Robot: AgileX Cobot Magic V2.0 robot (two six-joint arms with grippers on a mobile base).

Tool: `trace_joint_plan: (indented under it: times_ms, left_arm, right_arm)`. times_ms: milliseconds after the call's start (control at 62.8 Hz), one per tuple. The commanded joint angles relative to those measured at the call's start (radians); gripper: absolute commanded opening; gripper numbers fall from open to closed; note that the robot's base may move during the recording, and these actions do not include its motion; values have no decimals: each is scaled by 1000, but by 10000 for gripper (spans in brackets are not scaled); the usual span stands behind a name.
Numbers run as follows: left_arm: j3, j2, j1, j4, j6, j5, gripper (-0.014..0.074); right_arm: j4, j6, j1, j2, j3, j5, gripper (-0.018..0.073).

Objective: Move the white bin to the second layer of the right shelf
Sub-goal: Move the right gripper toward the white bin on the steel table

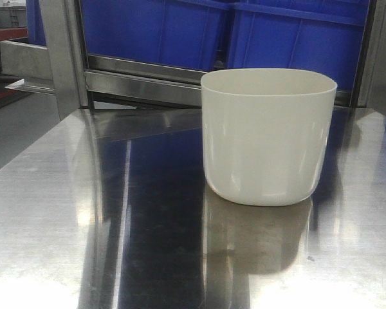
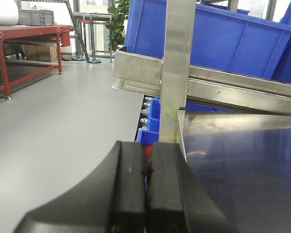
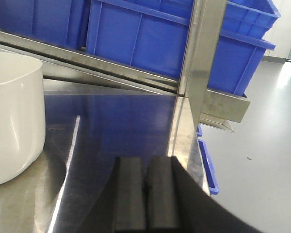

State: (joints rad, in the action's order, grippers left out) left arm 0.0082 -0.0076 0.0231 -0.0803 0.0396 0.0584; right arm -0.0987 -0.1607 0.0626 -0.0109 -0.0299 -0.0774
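I see the white bin (image 1: 268, 138) standing upright, mouth up, on the steel tabletop (image 1: 83, 219), right of centre in the front view. Its reflection lies on the metal beneath it. Blue crates (image 1: 296, 32) fill the top of that frame, sitting on a steel rack rail (image 1: 148, 84) just behind the bin.

Right wrist view: the bin (image 3: 12, 116) is at the left edge. The right gripper (image 3: 146, 165) is at bottom centre, well apart from it, pads pressed flat together.

Left wrist view: the left gripper (image 2: 146, 150) is at bottom centre, fingers nearly closed with a narrow gap between them. A rack post (image 2: 177, 73) rises above it, with grey floor (image 2: 63, 126) to the left and the tabletop corner to the right.
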Motion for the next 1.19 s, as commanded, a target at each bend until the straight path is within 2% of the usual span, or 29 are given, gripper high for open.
trace_joint_plan:
  times_ms: [0, 764, 875, 1003, 1178]
  left_arm:
    - [27, -15, 6, -5, -5, -83, 85]
    - [27, -15, 6, -5, -5, -83, 85]
    - [27, -15, 6, -5, -5, -83, 85]
    - [27, -15, 6, -5, -5, -83, 85]
    - [27, -15, 6, -5, -5, -83, 85]
  right_arm:
    - [6, -11, -5, -17, -1, 91, 55]
    - [6, -11, -5, -17, 12, 77, 55]
    - [6, -11, -5, -1, 76, -17, 55]
    - [6, -12, -5, 65, 184, -184, 55]
    - [7, -14, -5, 205, 305, -307, 55]
